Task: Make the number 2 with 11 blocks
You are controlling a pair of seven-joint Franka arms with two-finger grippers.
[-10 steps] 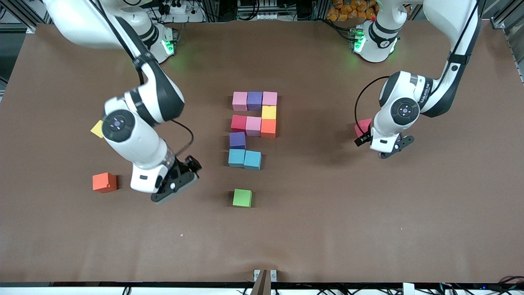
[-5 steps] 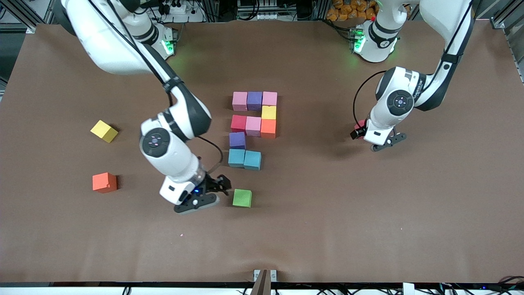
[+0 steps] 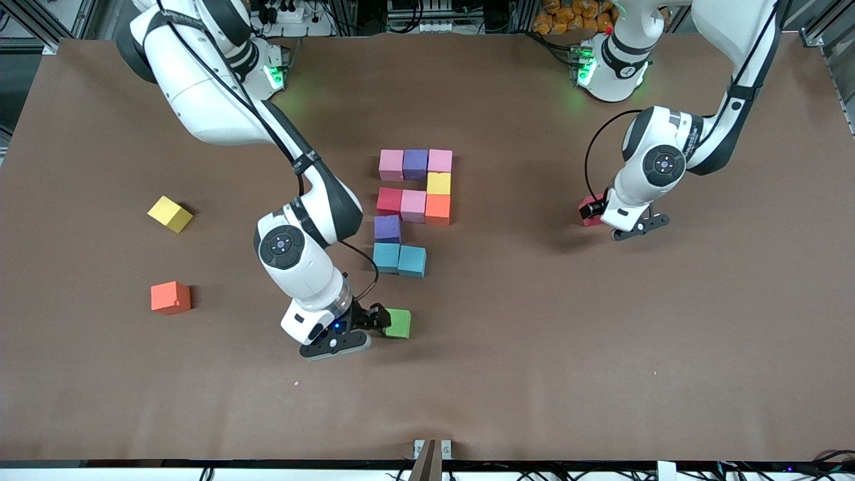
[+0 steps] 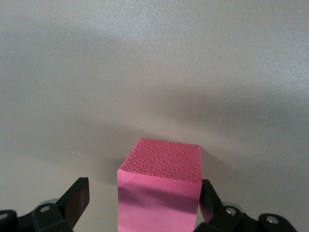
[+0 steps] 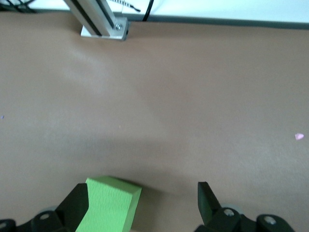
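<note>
Unfinished number 2 (image 3: 414, 212) sits mid-table: ten blocks placed, touching one another. Farthest row from the front camera reads pink, purple, pink; under it a yellow block (image 3: 439, 183); then a row of red, pink, orange; then a purple block (image 3: 387, 228); nearest row has two light blue blocks (image 3: 399, 259), with its last place toward the left arm's end not yet filled. Left gripper (image 3: 631, 227) is low at the left arm's end of the table, fingers apart, straddling a red block (image 4: 161, 186) that rests on the table (image 3: 534, 334); the left wrist view shows the block between the fingers (image 4: 77, 198), one finger close to a side face, a gap at the other. Whether either finger touches it, cannot tell. Right gripper (image 3: 364, 327) is still well above the table, near the green cube (image 3: 399, 323), which lies nearer the front camera than the light blue pair. Its fingers are apart; in the right wrist view the green cube lies on the table below, partly hidden by one finger (image 5: 77, 203), off-centre in the gap. Spare yellow cube (image 3: 169, 214) and orange cube (image 3: 170, 297) lie loose toward the right arm's end, well apart from the digit.
</note>
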